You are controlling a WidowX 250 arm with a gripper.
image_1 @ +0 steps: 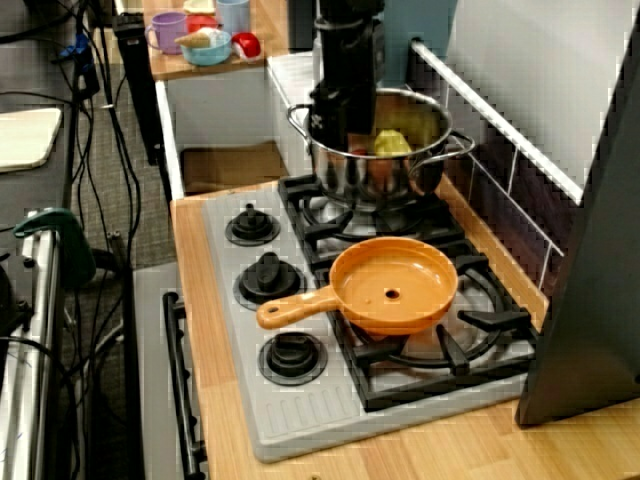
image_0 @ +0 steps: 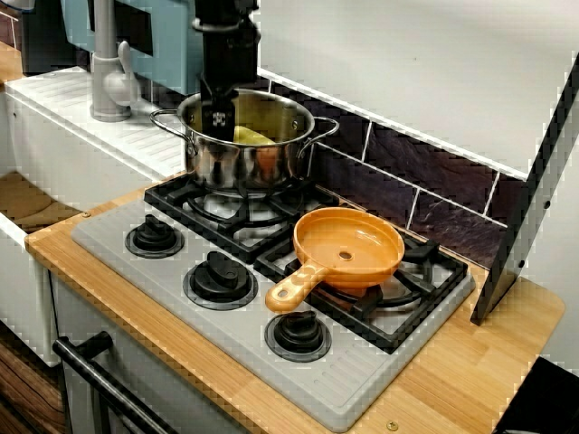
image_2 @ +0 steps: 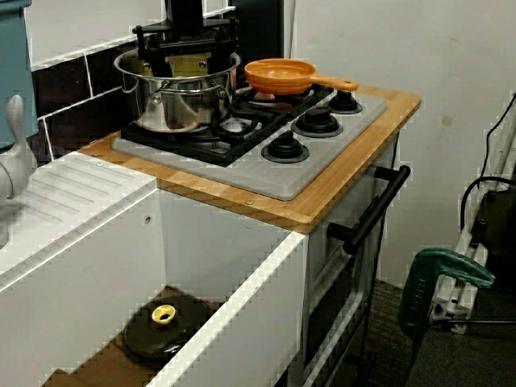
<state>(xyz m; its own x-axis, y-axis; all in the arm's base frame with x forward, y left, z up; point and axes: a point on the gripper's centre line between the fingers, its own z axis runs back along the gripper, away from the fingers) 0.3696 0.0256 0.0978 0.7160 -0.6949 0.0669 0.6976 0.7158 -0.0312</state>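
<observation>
We see the pincer (image_0: 218, 116) lowered into the steel pot (image_0: 262, 167), its tip below the rim. From the front of the stove its black body hides the fingers, but they are spread wide; whether they are gripping anything we cannot tell. Just beside it, inside the pot, lies a yellow piece (image_0: 254, 136). It is close enough that it may be touching, though none of the three views settles that. The pot wall rings the pincer on every side, and the pot sits squarely on the black grate (image_0: 237, 217) directly beneath. One burner away stands an orange pan (image_0: 348, 249), upright and well apart from the pot, with its handle pointing towards the stove's front edge. Farther out still, along that edge, is a row of three black knobs (image_0: 220, 276). On the pincer's other side, past the pot, a grey faucet (image_0: 109, 81) rises from the white drainboard. Farthest of all, in the view across the sink, a dark lid with a yellow knob (image_2: 165, 329) lies in the basin.
</observation>
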